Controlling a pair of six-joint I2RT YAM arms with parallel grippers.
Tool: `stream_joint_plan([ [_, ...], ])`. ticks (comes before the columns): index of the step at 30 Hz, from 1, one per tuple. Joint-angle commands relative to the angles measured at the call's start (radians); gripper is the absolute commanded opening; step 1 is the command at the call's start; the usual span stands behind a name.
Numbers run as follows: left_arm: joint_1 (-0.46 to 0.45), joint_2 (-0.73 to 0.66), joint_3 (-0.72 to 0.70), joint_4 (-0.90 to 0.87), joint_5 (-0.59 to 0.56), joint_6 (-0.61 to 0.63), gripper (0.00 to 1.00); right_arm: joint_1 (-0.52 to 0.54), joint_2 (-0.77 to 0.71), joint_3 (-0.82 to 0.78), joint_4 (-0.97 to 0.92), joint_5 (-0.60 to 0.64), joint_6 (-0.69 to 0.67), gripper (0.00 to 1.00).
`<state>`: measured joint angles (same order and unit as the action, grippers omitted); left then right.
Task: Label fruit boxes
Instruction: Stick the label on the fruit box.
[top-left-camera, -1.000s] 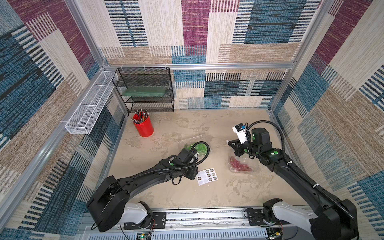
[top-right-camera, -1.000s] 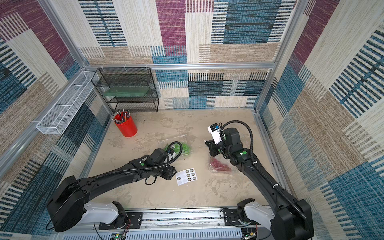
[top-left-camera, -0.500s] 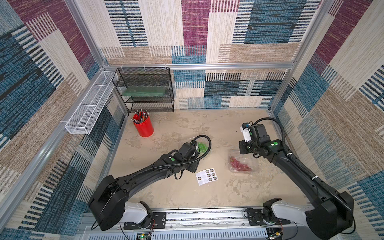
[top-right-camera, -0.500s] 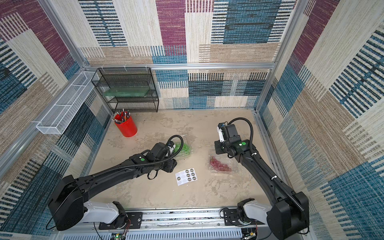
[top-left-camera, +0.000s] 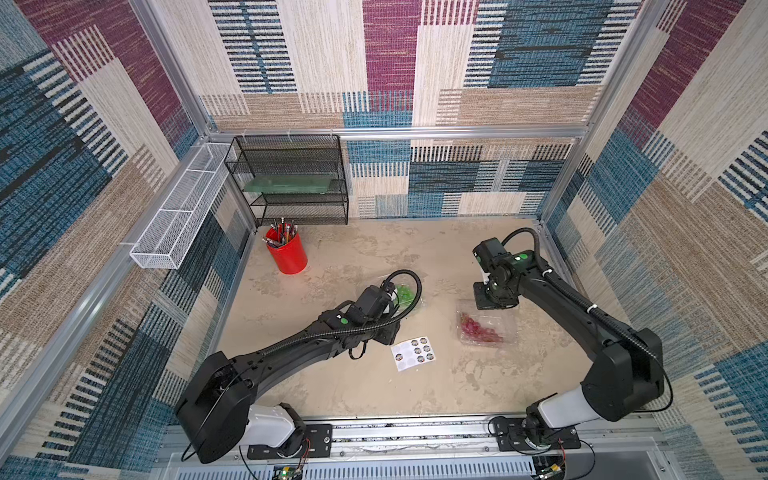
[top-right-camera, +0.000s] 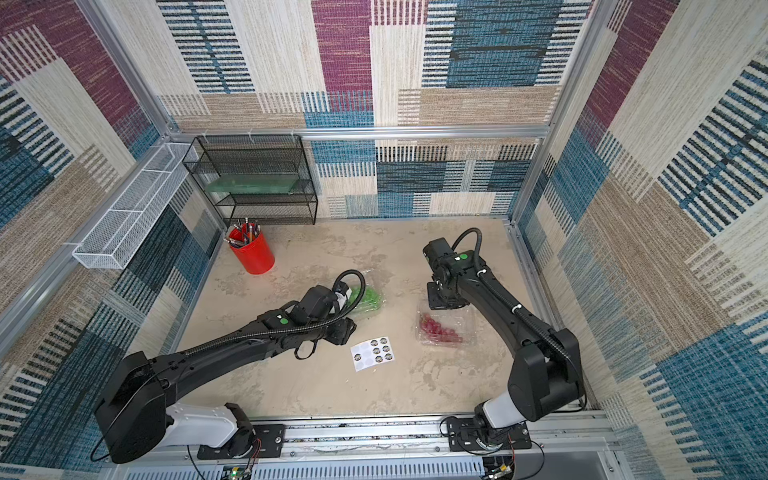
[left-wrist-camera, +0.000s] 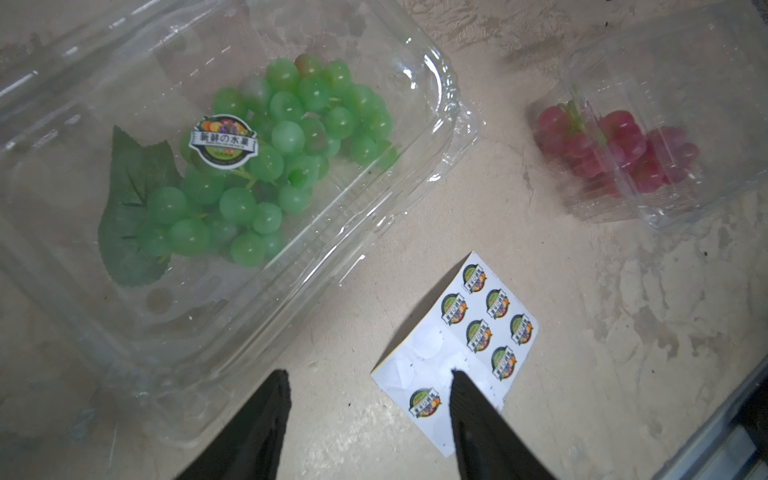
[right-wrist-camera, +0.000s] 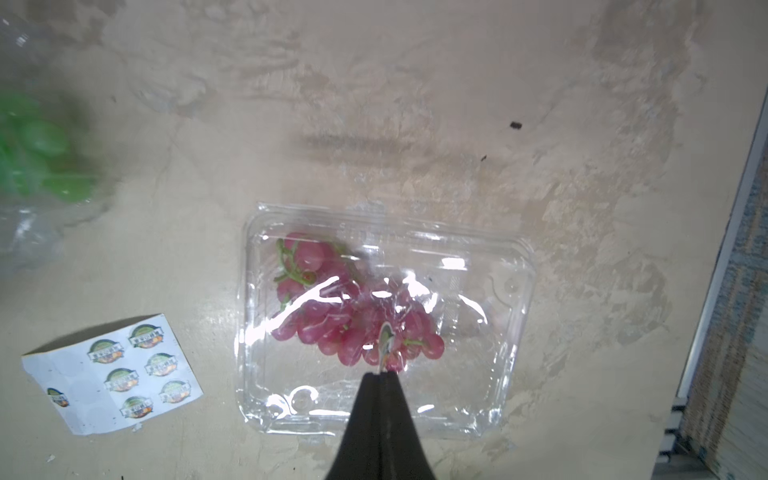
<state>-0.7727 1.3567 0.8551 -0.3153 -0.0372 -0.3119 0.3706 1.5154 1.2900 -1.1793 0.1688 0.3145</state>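
The clear plastic clamshell of red grapes (right-wrist-camera: 478, 353) lies flat on the mottled beige bench (right-wrist-camera: 415, 104), toward the robot's right. Its lid is closed and I can see no label on it. Directly over it hangs the right claw (right-wrist-camera: 380, 376), its jaws pressed together on a thin pale sliver seen edge-on, most likely a peeled sticker (right-wrist-camera: 384, 345). The sliver's free end pokes out past the tips above the grapes; whether it touches the lid cannot be told.

The clear plastic clamshell of green grapes (left-wrist-camera: 365, 224) sits well apart on the bench toward the robot's left and already carries a round fruit label (left-wrist-camera: 223, 141) on its lid. Nearer the robot than both boxes lies the white sheet of round stickers (left-wrist-camera: 436, 332), several of its spots bare. The left claw (left-wrist-camera: 368, 374) hovers spread and empty over the edge of that sheet, just beside the clamshell of green grapes. A red pencil cup (top-left-camera: 291, 255) stands far back by the wall.

By my reading, one box is labelled and the second is in hand. The next move calls for lowering the right claw, tilting the wrist so the sticker lies flat with its sticky face down, then pressing and letting go. The lid looks thin and springy and the box light, so it may slide or dent. The sticker could also cling to the claw.
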Motion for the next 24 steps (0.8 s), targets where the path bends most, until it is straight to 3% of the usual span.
stream_joint_plan([
  [1, 0.01, -0.013, -0.011, 0.041, 0.014, -0.026, 0.64, 0.021, 0.018, 0.017, -0.132, 0.06, 0.082, 0.0],
  [24, 0.053, -0.058, -0.066, 0.058, 0.052, -0.035, 0.65, 0.065, 0.166, 0.044, -0.151, 0.103, 0.108, 0.0],
])
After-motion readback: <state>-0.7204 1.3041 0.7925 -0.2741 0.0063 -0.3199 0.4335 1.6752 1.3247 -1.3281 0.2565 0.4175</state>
